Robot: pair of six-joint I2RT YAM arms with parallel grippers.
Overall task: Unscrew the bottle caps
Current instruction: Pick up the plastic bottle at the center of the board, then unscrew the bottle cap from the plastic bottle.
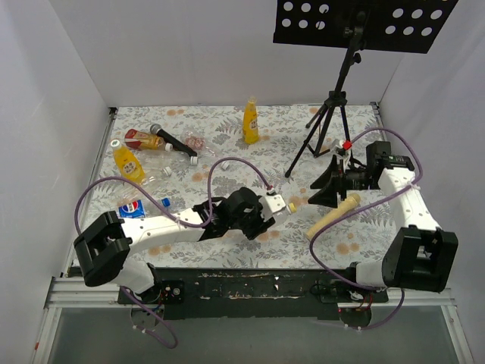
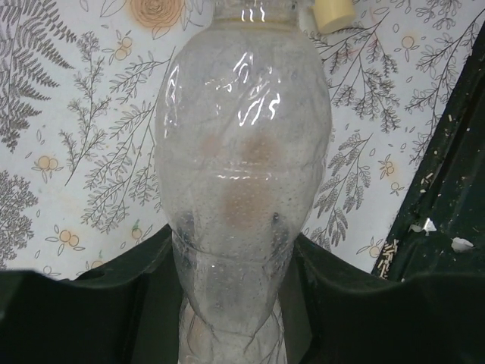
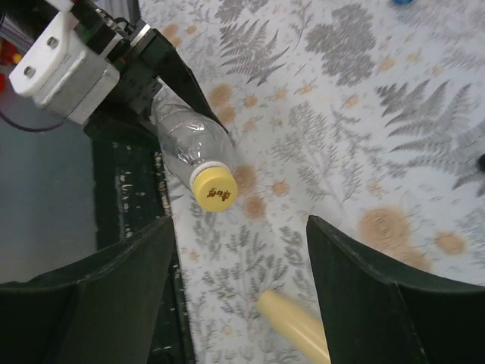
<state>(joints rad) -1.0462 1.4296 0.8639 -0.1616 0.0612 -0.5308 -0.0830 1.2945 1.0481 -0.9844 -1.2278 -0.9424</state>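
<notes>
My left gripper (image 1: 270,205) is shut on the body of a clear bottle (image 2: 242,152), held lying on its side just above the table. The bottle's yellow cap (image 1: 292,206) points right toward my right gripper (image 1: 318,189). In the right wrist view the cap (image 3: 216,188) sits on the neck, up and left of my right gripper (image 3: 239,227), which is open and empty a short way from it. Other bottles lie at the far left: an orange-yellow one (image 1: 129,163), a red-labelled one (image 1: 142,139) and a blue-labelled one (image 1: 133,208). Another orange-yellow bottle (image 1: 250,121) stands upright at the back.
A tan cone-shaped stick (image 1: 333,216) lies just below my right gripper and shows in the right wrist view (image 3: 295,326). A black microphone (image 1: 173,140) lies at the back left. A black tripod stand (image 1: 330,125) rises at the back right. The table's dark front edge (image 3: 129,197) is close.
</notes>
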